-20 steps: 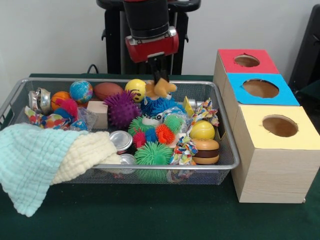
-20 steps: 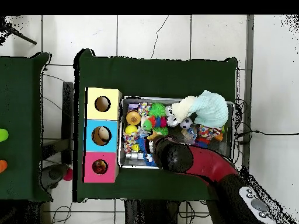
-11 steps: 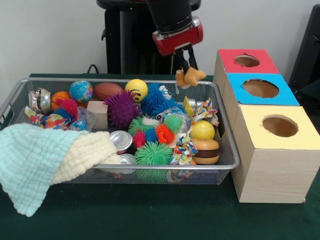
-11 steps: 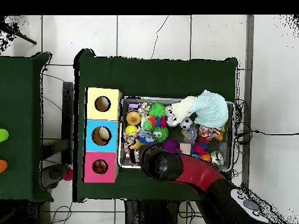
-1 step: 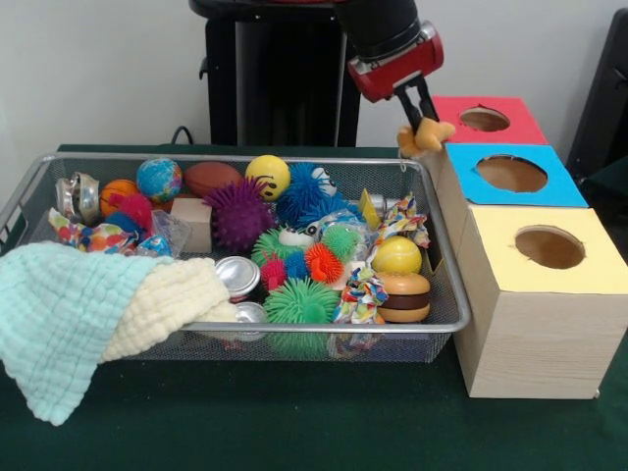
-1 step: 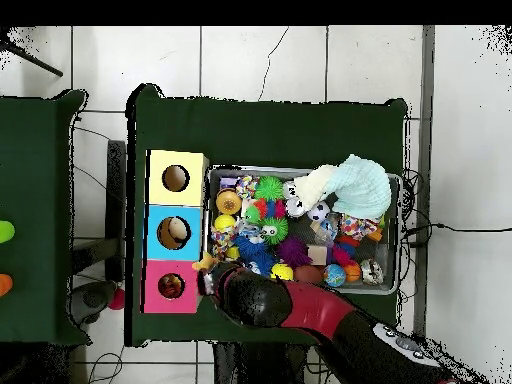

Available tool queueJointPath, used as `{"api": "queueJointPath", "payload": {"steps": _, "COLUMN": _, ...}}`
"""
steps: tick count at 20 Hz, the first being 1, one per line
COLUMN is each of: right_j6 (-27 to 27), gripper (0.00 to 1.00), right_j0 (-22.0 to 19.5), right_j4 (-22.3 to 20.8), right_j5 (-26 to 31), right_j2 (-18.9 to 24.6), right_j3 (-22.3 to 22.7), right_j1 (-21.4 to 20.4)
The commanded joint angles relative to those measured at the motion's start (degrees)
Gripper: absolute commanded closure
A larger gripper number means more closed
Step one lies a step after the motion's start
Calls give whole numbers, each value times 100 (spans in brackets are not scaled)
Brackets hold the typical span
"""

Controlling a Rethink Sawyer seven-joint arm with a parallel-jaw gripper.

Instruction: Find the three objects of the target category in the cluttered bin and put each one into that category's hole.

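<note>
My gripper (image 5: 422, 125) is shut on a small orange-yellow toy (image 5: 429, 136). It hangs in the air over the bin's far right corner, right beside the red-topped box (image 5: 446, 113) and short of its hole (image 5: 484, 119). In the overhead view the arm (image 6: 255, 297) covers the gripper, and only the toy (image 6: 207, 263) shows, between the bin and the red box (image 6: 152, 287). The wire bin (image 5: 324, 329) holds spiky balls, smooth balls, cans, a toy burger (image 5: 403, 297) and knotted rope toys.
A blue-topped box (image 5: 554, 191) and a yellow-topped box (image 5: 589, 275) stand in a row in front of the red one, each with a round hole. A mint and cream cloth (image 5: 69, 309) drapes over the bin's front left corner.
The gripper has carried the orange-yellow toy rightward, from above the blue spiky ball to beside the red box.
</note>
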Motion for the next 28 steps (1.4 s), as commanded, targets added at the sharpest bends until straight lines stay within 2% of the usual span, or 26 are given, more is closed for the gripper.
{"api": "queueJointPath", "payload": {"steps": 1, "right_j6": 1767, "gripper": 100, "right_j0": -196, "right_j4": 380, "right_j5": -696, "right_j2": 718, "right_j3": 339, "right_j1": 528}}
{"api": "queueJointPath", "payload": {"steps": 5, "right_j6": 1930, "gripper": 100, "right_j0": -179, "right_j4": 463, "right_j5": -914, "right_j2": 835, "right_j3": 536, "right_j1": 652}}
{"api": "queueJointPath", "payload": {"steps": 12, "right_j6": 1914, "gripper": 100, "right_j0": -172, "right_j4": 466, "right_j5": -1152, "right_j2": 887, "right_j3": 760, "right_j1": 906}}
{"api": "queueJointPath", "payload": {"steps": 15, "right_j6": 1937, "gripper": 100, "right_j0": -141, "right_j4": 506, "right_j5": -1183, "right_j2": 866, "right_j3": 802, "right_j1": 845}}
{"api": "queueJointPath", "payload": {"steps": 19, "right_j6": 1922, "gripper": 100, "right_j0": -52, "right_j4": 619, "right_j5": -965, "right_j2": 769, "right_j3": 795, "right_j1": 494}}
{"api": "queueJointPath", "payload": {"steps": 25, "right_j6": 1691, "gripper": 100, "right_j0": 147, "right_j4": 1055, "right_j5": -43, "right_j2": 414, "right_j3": 597, "right_j1": -406}}
{"api": "queueJointPath", "payload": {"steps": 28, "right_j6": 1827, "gripper": 100, "right_j0": 283, "right_j4": 1381, "right_j5": 256, "right_j2": 328, "right_j3": 594, "right_j1": -780}}
